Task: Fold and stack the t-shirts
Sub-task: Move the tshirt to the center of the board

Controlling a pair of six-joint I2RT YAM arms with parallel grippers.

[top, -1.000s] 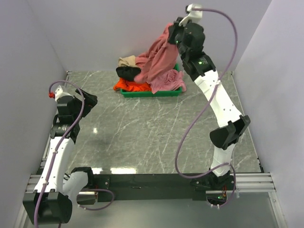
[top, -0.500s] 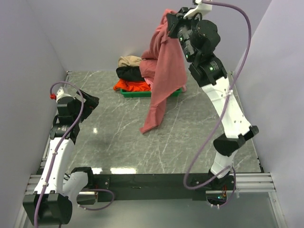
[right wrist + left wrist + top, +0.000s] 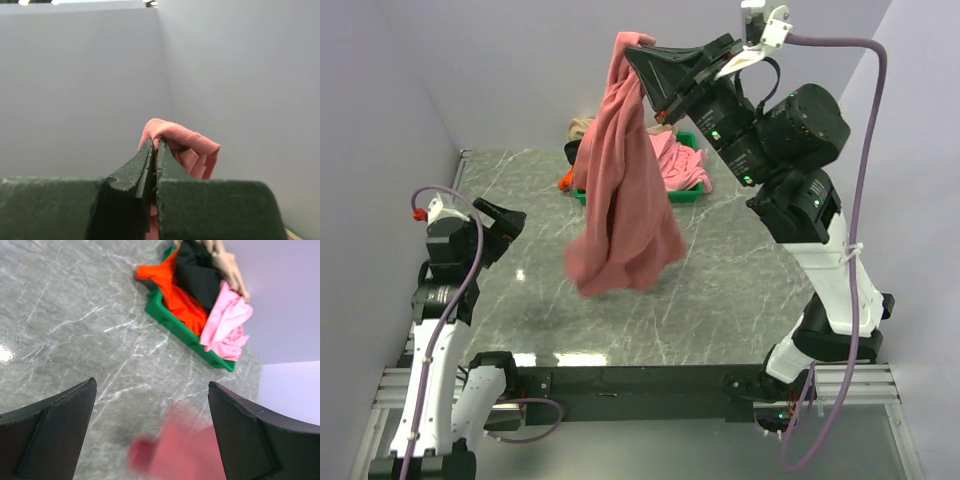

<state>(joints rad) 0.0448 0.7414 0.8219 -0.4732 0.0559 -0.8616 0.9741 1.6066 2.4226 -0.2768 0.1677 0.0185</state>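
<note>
My right gripper (image 3: 638, 52) is shut on the dusty brick-red t-shirt (image 3: 620, 190) and holds it high; the shirt hangs free above the table. In the right wrist view the gripper (image 3: 154, 144) pinches a fold of the shirt (image 3: 190, 142). The shirt's lower end shows blurred in the left wrist view (image 3: 185, 450). The light pink (image 3: 227, 322), bright orange-red (image 3: 175, 290), black (image 3: 200, 272) and tan (image 3: 227, 265) t-shirts lie heaped in the green tray (image 3: 172, 325). My left gripper (image 3: 505, 220) is open and empty at the left, well above the table.
The green tray (image 3: 695, 190) stands at the back of the grey marble table (image 3: 740, 280), near the back wall. Walls close in the left, back and right sides.
My right gripper has lifted the brick-red shirt out of the tray and swung it left and toward the front; the shirt now hangs clear of the tray. The left arm shifted slightly.
</note>
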